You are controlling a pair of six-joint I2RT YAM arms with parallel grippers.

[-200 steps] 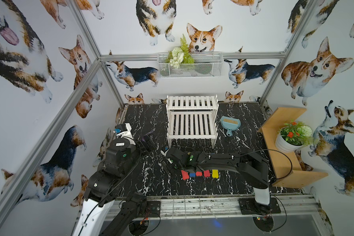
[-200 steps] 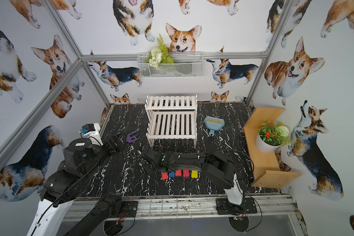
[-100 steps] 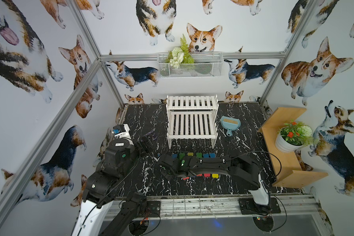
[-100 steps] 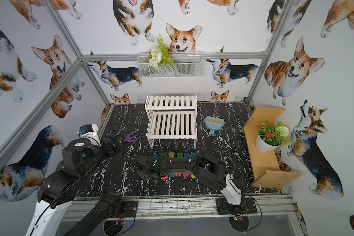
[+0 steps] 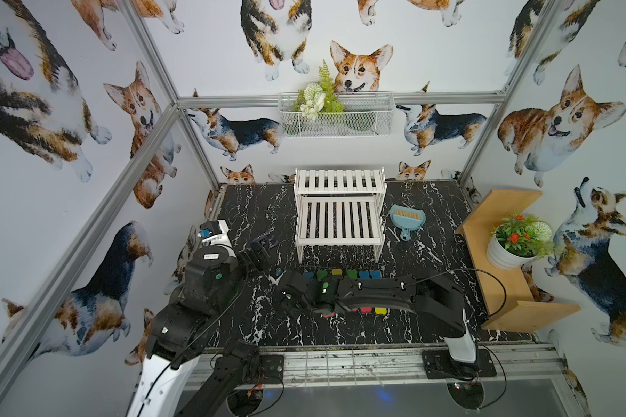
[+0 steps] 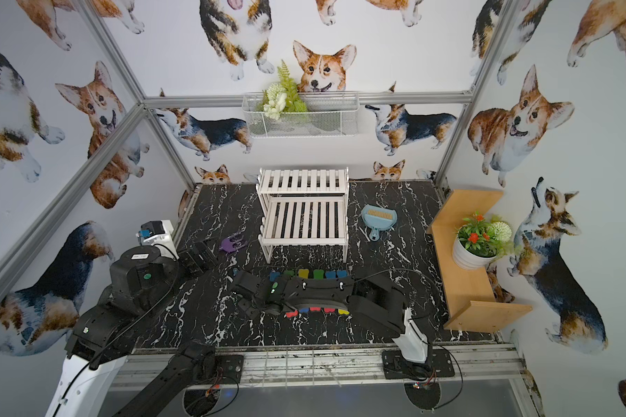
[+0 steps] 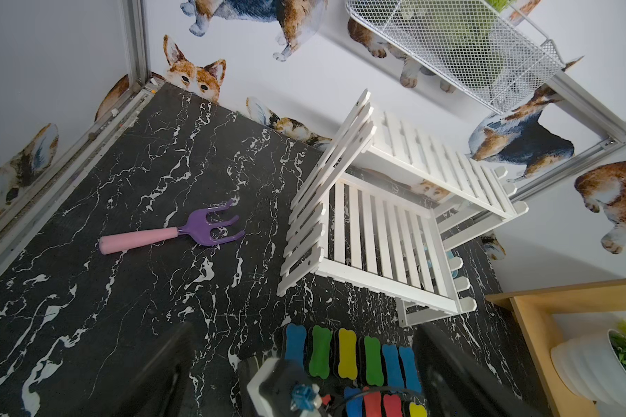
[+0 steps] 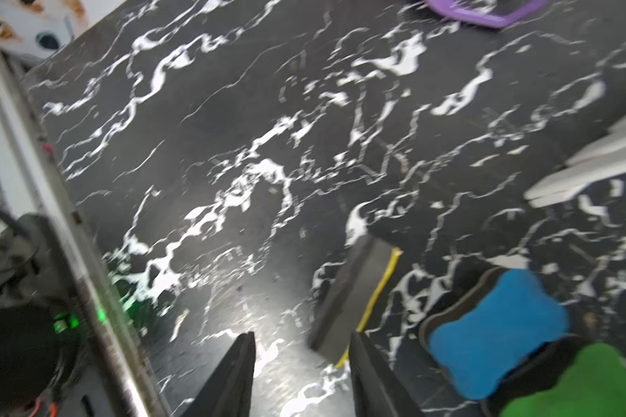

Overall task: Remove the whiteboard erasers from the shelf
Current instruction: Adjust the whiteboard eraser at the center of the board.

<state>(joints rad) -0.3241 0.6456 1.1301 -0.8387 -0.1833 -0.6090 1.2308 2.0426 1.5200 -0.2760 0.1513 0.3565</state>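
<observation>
Both tiers of the shelf stand bare in both top views, so the clearing looks as good as done! The whiteboard erasers sit in two coloured rows on the table, just in front of the shelf at the lower middle of the frame, though the right arm lies across them and I cannot count every one. In the right wrist view the right gripper has its jaws parted with nothing between them, and a yellow-topped eraser rests tipped on its edge just beside one fingertip, dark felt showing, near a blue eraser. The left gripper hovers with jaws spread wide and empty, near the purple rake. What's left, by my reading: little more than pulling the arms back
</observation>
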